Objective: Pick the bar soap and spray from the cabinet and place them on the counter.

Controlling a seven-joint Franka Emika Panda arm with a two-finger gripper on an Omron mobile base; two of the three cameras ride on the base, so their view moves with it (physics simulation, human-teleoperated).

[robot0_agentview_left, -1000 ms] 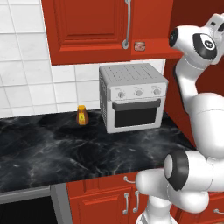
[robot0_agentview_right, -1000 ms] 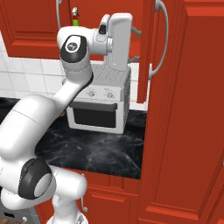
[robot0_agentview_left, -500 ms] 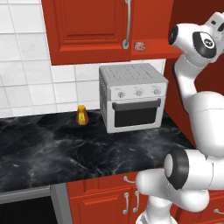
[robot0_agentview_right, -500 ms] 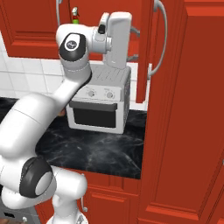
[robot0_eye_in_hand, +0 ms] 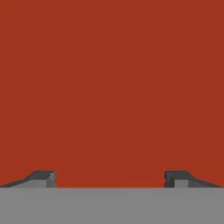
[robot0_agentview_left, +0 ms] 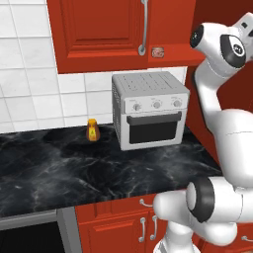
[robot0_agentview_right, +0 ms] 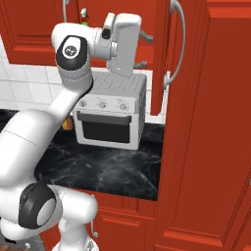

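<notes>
In the left base view, the small orange bottle (robot0_agentview_left: 92,130) stands on the black table (robot0_agentview_left: 59,173) near the tiled wall, just to the left of the white toaster oven (robot0_agentview_left: 149,115), which also stands on the table. Above them hangs the red cabinet (robot0_agentview_left: 104,29) with its long silver handle (robot0_agentview_left: 144,27). At the right end of its lower edge, the bar soap (robot0_agentview_left: 157,52) is seen as a small pinkish block just above the oven, on the shelf of the cabinet. The white arm rises at the right side and reaches up beside the cabinet. In the right base view, the top of the green spray (robot0_agentview_right: 84,14) shows in the cabinet at the upper left, above the arm's dark joint. The hand (robot0_agentview_right: 142,50) is raised above the oven, pointing to the right toward the open cabinet door with the curved handle (robot0_agentview_right: 177,44). In the hand view, the two dark fingertips (robot0_eye_in_hand: 43,178) stand wide apart with nothing between them, so the hand is open and holds nothing; in front of them is only a plain red surface, very close.
</notes>
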